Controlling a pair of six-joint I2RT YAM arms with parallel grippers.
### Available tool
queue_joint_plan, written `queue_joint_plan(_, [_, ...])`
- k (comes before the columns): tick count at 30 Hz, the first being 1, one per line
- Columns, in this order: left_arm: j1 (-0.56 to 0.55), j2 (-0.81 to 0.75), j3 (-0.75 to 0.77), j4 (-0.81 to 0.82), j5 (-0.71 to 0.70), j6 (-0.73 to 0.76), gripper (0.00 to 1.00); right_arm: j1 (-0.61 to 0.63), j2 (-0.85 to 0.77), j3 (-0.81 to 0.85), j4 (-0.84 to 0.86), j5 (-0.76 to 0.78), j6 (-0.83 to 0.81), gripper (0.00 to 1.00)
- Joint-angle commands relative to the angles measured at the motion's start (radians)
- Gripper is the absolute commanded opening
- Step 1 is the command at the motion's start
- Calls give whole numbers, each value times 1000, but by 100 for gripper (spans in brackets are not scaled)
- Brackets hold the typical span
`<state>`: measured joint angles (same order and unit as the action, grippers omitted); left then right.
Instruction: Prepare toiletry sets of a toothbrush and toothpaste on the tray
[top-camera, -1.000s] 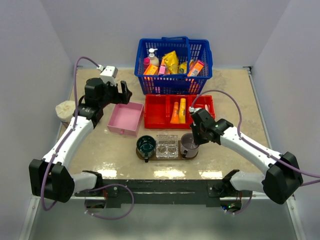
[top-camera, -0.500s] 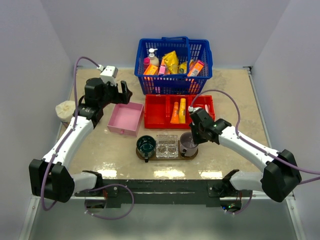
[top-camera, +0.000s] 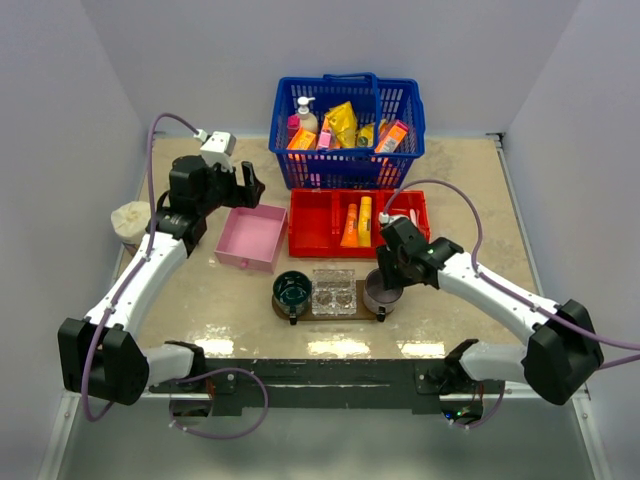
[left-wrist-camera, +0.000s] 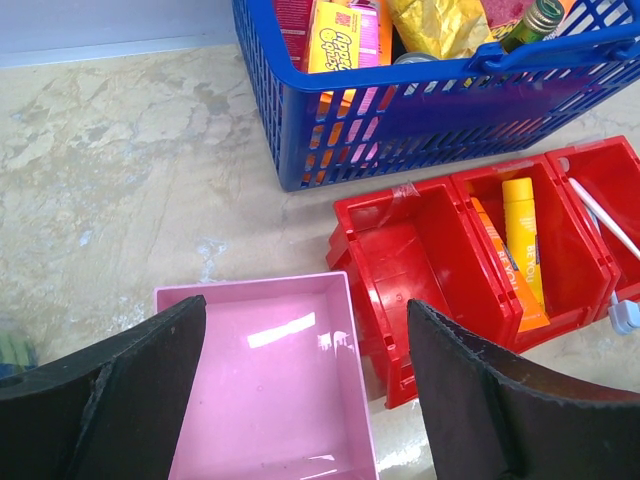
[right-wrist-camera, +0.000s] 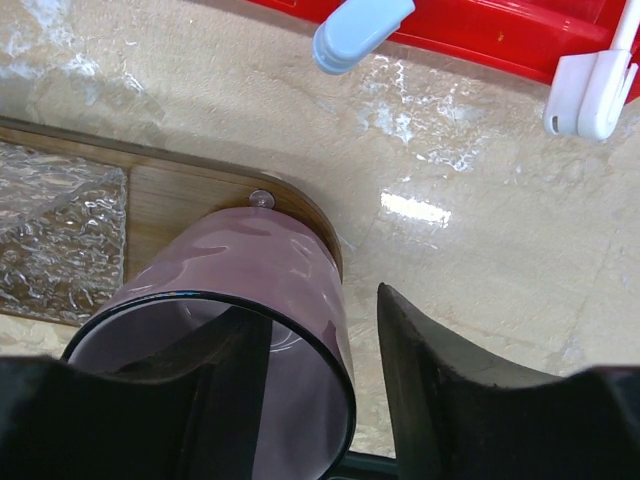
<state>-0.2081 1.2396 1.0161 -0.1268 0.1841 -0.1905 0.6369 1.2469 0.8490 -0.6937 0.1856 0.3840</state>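
The right gripper (right-wrist-camera: 320, 320) hangs over the right end of the flat dark brown wooden tray (right-wrist-camera: 175, 205), astride the wall of the translucent purple plastic cup (right-wrist-camera: 270, 270) standing there. One finger is inside the cup and the other outside it. The jaws stand partly apart, and a sliver of tabletop shows between the outer finger and the cup wall, so it looks like no grip on the cup. It carries nothing else.

No toothbrush or tube shows on the tray, so the sets are yet to be built. Both kinds lie in the red plastic three-compartment bin (top-camera: 312, 222), just beyond the tray at 12 o'clock from the right gripper. The two small orange-yellow tapered toothpaste tubes (top-camera: 357, 223) are side by side in the middle compartment, at about 11 o'clock. The slim white toothbrushes (left-wrist-camera: 603, 212) are in the right compartment, at about 12 to 1 o'clock. All have their long axes running roughly 12 to 6. In the right wrist view the brushes' near ends poke over the bin's near wall, close ahead of the fingers.

The right arm is clearly the nearer one. The left gripper (left-wrist-camera: 305, 400) hovers above the shallow pink plastic box (left-wrist-camera: 265, 350), at about 9 o'clock from the bin, with its fingers spread wide and empty.
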Motion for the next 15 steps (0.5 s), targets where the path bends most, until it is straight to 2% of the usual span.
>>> queue_joint_plan(1, [-2, -14, -10, 42, 20, 2, 86, 1, -41, 56, -20, 37, 18, 52])
queue_joint_plan(8, [-1, -15, -8, 42, 21, 2, 86, 3, -93, 117, -81, 57, 21, 61])
queue_joint_plan(15, [-2, -15, -8, 42, 20, 2, 86, 7, -121, 200, -151, 112, 33, 62])
